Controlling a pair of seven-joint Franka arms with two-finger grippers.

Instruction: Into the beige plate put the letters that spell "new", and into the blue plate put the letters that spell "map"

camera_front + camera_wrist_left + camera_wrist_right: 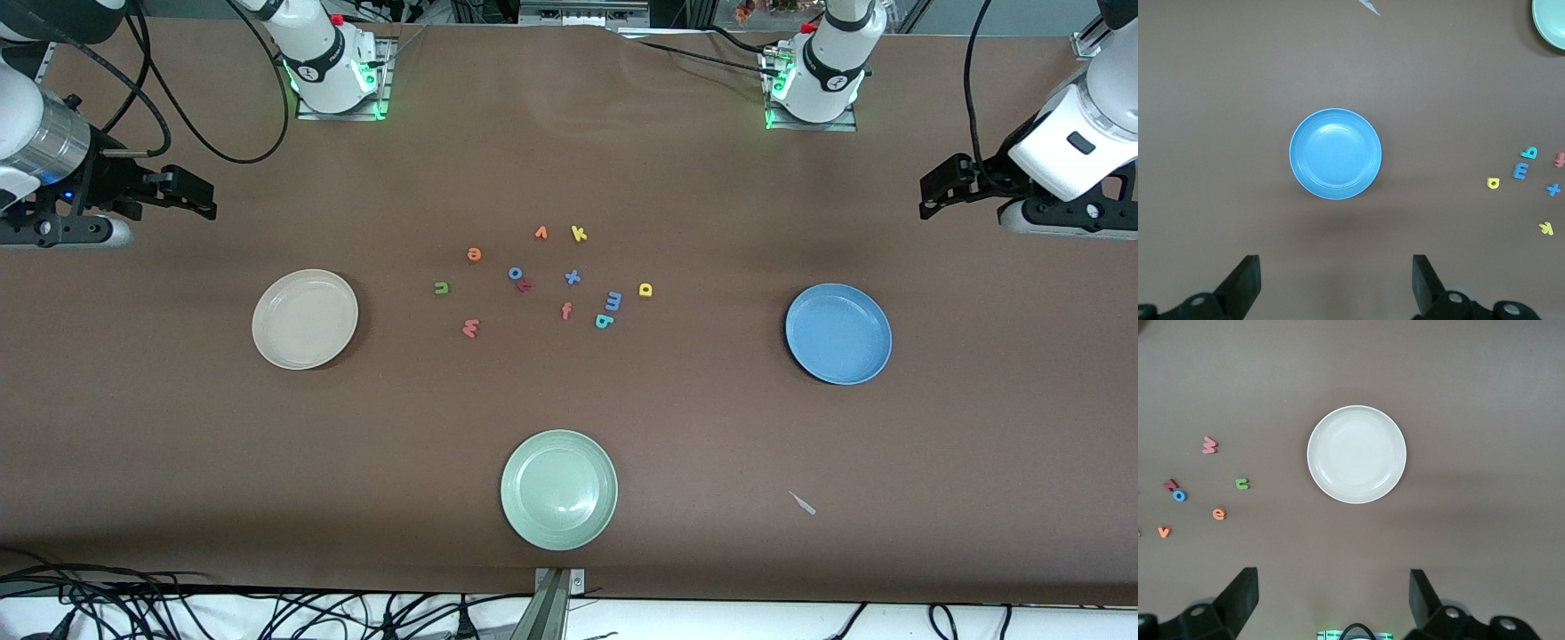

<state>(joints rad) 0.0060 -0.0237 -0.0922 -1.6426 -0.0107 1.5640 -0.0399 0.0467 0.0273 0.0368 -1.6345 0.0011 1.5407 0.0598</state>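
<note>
The beige plate (305, 318) (1357, 454) lies toward the right arm's end of the table, the blue plate (837, 333) (1335, 154) toward the left arm's end. Between them lie the green n (441, 287) (1242, 483), orange e (474, 254) (1219, 514), pinkish-red w (470, 328) (1209, 445), blue m (613, 300) (1519, 171), teal p (603, 320) (1529, 153) and yellow a (645, 289) (1493, 183). My right gripper (212, 200) (1333, 600) hangs open and empty over bare table by its end. My left gripper (926, 197) (1337, 280) does the same at its own end.
Mixed in are an orange v (540, 233), yellow y (579, 234), blue o (516, 273), blue x (573, 277), pinkish-red f (566, 310) and another pinkish-red letter (525, 285). A pale green plate (559, 489) sits nearest the front camera. A small white scrap (802, 503) lies beside it.
</note>
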